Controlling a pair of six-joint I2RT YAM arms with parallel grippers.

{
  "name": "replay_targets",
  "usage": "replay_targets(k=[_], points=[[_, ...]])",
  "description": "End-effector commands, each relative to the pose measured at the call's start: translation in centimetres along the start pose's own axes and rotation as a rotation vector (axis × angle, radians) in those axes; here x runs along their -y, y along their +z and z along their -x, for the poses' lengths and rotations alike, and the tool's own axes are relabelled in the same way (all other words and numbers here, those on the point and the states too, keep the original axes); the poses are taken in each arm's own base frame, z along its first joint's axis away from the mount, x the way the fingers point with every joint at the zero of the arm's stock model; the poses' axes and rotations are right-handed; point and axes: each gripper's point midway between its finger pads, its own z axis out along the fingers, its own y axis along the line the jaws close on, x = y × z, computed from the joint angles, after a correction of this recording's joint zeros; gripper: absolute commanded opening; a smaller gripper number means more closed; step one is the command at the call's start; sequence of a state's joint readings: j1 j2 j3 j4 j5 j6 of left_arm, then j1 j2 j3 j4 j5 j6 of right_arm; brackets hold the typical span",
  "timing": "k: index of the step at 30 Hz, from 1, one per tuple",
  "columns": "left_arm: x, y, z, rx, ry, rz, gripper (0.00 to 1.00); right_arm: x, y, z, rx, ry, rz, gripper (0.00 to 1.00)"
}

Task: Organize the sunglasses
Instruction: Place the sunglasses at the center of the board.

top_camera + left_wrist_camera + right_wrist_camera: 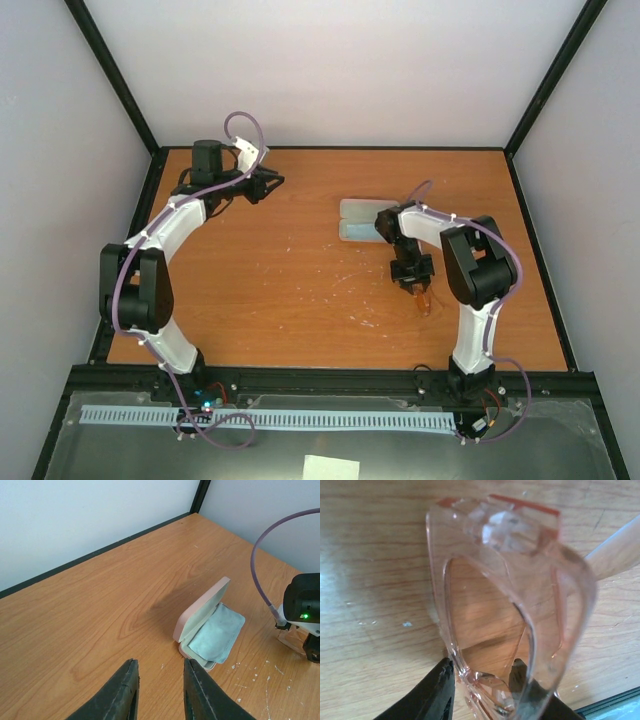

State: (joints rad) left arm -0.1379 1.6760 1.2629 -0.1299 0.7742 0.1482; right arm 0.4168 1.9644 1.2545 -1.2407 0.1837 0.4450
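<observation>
Glossy translucent amber plastic sunglasses (490, 615); smooth wood-grain table (280, 280); matt fabric cloth (217, 635); smooth pink case (202, 607).

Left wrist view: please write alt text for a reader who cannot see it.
An open pink case lies on the wooden table, with a blue-grey cloth inside. The left pincer, open and empty, shows at the bottom edge.

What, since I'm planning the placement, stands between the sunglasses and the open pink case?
Nothing visible lies on the table between the sunglasses, lying at the right gripper, and the case. Inside the open case, though, the blue-grey cloth covers its base.
</observation>
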Motion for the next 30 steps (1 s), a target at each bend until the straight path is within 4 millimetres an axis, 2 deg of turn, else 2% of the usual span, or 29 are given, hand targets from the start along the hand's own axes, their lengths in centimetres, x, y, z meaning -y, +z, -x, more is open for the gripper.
replay_targets(k=[1,7,9,11,13,18,26,30], points=[[0.5,-0.3,0.8,0.016,0.029,-0.011,0.27,-0.5,-2.3,0.6,0.060,0.014,0.059,0.31],[0.4,-0.1,0.5,0.011,0.025,-0.013,0.27,-0.3,-7.4,0.5,0.134,0.049,0.134,0.37],[0.4,-0.1,0.6,0.012,0.025,-0.014,0.27,0.0,-9.3,0.4,0.172,0.066,0.166,0.42],[0.3,0.0,0.6,0.012,0.023,-0.015,0.27,0.5,-10.3,0.0,0.192,0.079,0.174,0.52],[0.2,0.0,0.7,0.013,0.025,-0.013,0.27,0.8,-10.0,-0.3,0.177,0.086,0.184,0.62],[0.1,-0.1,0.9,0.010,0.039,0.002,0.27,1.0,-7.2,-0.4,0.120,0.117,0.255,0.78],[0.1,-0.4,0.6,0.000,0.040,0.015,0.27,1.7,-4.7,1.0,0.092,0.132,0.278,0.80],[0.0,-0.4,0.7,0.001,0.043,0.021,0.27,1.1,-3.5,1.3,0.067,0.121,0.295,0.80]])
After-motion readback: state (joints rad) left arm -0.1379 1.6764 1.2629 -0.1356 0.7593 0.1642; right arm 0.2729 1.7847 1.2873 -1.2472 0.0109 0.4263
